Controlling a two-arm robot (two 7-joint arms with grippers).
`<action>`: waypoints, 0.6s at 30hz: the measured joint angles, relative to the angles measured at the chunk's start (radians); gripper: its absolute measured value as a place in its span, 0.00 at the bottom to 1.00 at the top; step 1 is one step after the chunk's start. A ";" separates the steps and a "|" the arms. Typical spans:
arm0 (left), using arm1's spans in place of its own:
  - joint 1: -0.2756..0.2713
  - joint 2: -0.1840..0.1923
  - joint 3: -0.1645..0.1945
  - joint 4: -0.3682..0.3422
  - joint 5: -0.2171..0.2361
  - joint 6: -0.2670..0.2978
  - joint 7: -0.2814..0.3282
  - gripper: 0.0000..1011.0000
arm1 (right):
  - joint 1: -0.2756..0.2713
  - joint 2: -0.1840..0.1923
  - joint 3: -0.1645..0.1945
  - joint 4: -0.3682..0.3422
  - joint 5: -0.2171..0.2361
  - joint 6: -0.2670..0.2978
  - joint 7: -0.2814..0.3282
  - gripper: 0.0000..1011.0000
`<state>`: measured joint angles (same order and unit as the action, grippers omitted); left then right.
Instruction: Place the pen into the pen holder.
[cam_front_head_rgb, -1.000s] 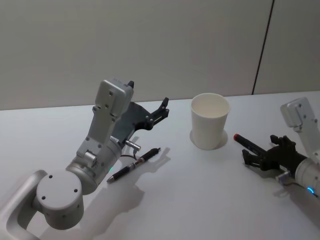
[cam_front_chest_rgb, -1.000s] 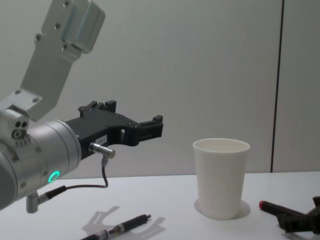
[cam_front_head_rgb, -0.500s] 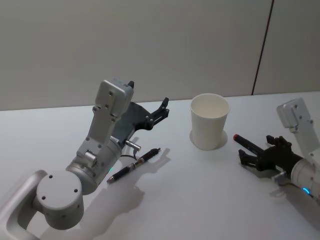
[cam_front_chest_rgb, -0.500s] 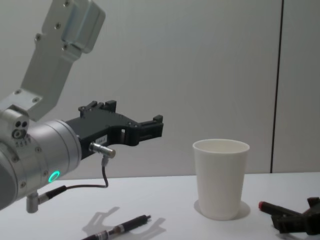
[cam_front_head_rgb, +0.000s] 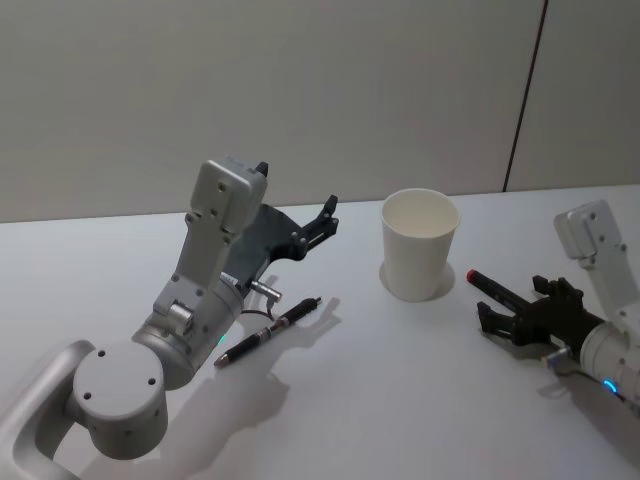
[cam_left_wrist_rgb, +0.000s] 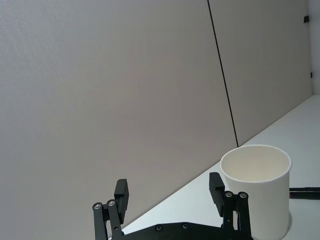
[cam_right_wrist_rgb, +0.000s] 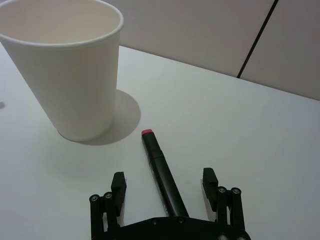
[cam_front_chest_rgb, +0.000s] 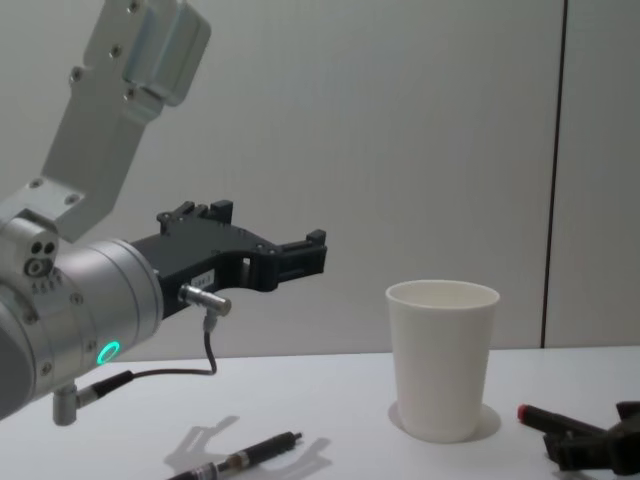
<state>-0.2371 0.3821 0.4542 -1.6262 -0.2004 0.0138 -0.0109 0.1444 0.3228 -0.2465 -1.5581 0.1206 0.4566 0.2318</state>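
Our right tool (cam_right_wrist_rgb: 164, 176), spread, straddles the black red-tipped pen (cam_right_wrist_rgb: 159, 167) beside the white paper cup (cam_right_wrist_rgb: 67, 70); our left tool (cam_left_wrist_rgb: 169, 184) hangs spread.

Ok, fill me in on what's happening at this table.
The right tool sits low on the table, open, straddling a red-tipped pen that lies flat to the right of the cup. It has not closed on it. The cup stands upright with no pen in it. The left tool is open and raised left of the cup, near a second pen lying flat.
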 joint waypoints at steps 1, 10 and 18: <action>0.000 0.000 0.000 0.000 0.000 0.000 0.000 0.99 | -0.001 0.000 0.000 -0.001 0.002 0.001 -0.001 0.99; 0.000 0.000 0.000 0.000 0.000 0.000 0.000 0.99 | -0.007 -0.002 0.002 -0.004 0.018 0.012 -0.011 0.99; 0.000 0.000 0.000 0.000 0.000 0.000 0.000 0.99 | -0.011 -0.004 0.003 -0.004 0.028 0.019 -0.016 0.99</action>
<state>-0.2371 0.3821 0.4542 -1.6262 -0.2004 0.0138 -0.0109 0.1335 0.3184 -0.2431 -1.5623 0.1487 0.4751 0.2158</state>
